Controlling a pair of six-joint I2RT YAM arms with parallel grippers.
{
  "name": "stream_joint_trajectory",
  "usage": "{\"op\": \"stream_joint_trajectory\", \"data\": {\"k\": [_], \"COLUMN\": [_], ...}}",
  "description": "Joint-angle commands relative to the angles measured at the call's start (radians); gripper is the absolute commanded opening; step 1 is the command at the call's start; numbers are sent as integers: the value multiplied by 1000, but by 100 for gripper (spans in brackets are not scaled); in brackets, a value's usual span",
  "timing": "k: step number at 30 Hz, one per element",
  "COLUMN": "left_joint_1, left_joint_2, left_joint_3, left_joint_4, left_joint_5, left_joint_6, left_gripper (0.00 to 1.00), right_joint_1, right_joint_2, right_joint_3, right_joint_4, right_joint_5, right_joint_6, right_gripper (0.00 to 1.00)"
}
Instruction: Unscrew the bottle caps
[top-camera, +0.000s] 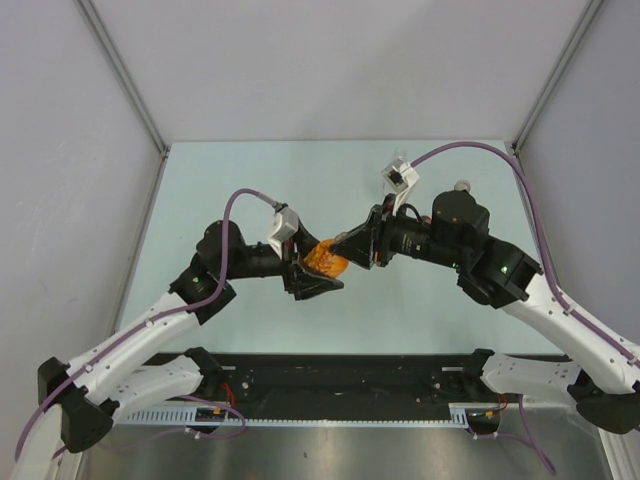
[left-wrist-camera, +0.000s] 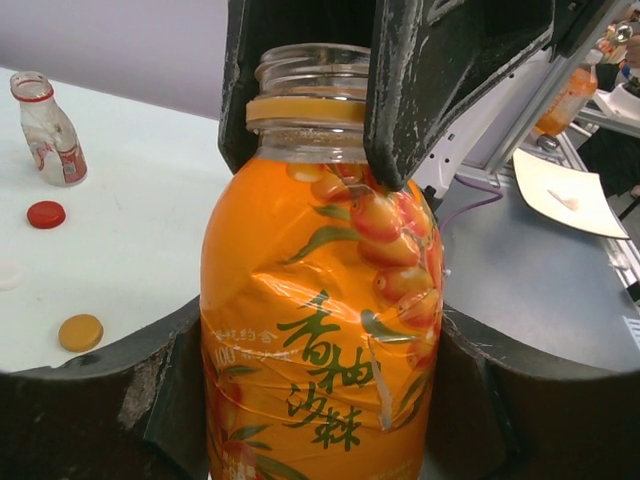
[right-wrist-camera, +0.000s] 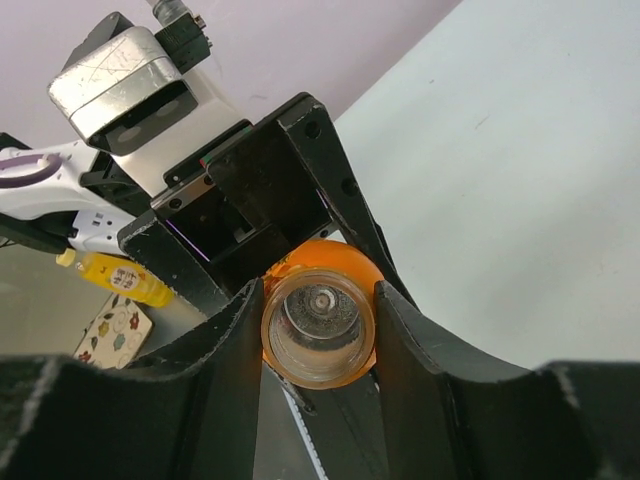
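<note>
The squat orange bottle (left-wrist-camera: 320, 300) lies sideways in the air over the table's middle, and my left gripper (left-wrist-camera: 320, 410) is opening around its body (top-camera: 326, 262). Its mouth (right-wrist-camera: 318, 340) is bare, with no cap on it. My right gripper (right-wrist-camera: 318, 345) has its fingers (left-wrist-camera: 430, 90) pressed on either side of the threaded neck. On the table behind, a clear bottle with a red neck ring (left-wrist-camera: 45, 130) stands uncapped. A red cap (left-wrist-camera: 46, 213), an orange cap (left-wrist-camera: 80, 332) and a white cap (left-wrist-camera: 8, 275) lie loose near it.
Both arms meet above the pale green table (top-camera: 250, 180), with grey walls on three sides. Off the table's side, a metal bench carries a sheet of paper (left-wrist-camera: 565, 195), another orange bottle (left-wrist-camera: 570, 95) and a yellow bottle (right-wrist-camera: 115, 280).
</note>
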Motion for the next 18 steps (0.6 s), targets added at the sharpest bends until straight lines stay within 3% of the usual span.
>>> {"op": "stream_joint_trajectory", "data": {"k": [1, 2, 4, 9, 16, 18], "left_joint_1": [-3, -3, -1, -1, -1, -1], "left_joint_2": [2, -1, -17, -93, -175, -185], "left_joint_3": [100, 112, 112, 86, 59, 40], "left_joint_4": [-122, -137, -168, -234, -351, -384], "left_joint_5": [-100, -121, -239, -453, -749, -849], "left_joint_6": [53, 55, 37, 6, -12, -15], "left_gripper": [72, 77, 99, 100, 100, 100], "right_joint_1": [10, 8, 10, -3, -26, -50], "right_joint_2": [-24, -28, -35, -58, -12, 13], "right_joint_3": [5, 7, 7, 12, 48, 51], "right_joint_4": [5, 8, 8, -9, -133, -162], "right_joint_5": [32, 40, 84, 201, 601, 651], "right_joint_6": [-12, -15, -19, -36, -82, -85], "right_gripper": [0, 0, 0, 0, 0, 0]}}
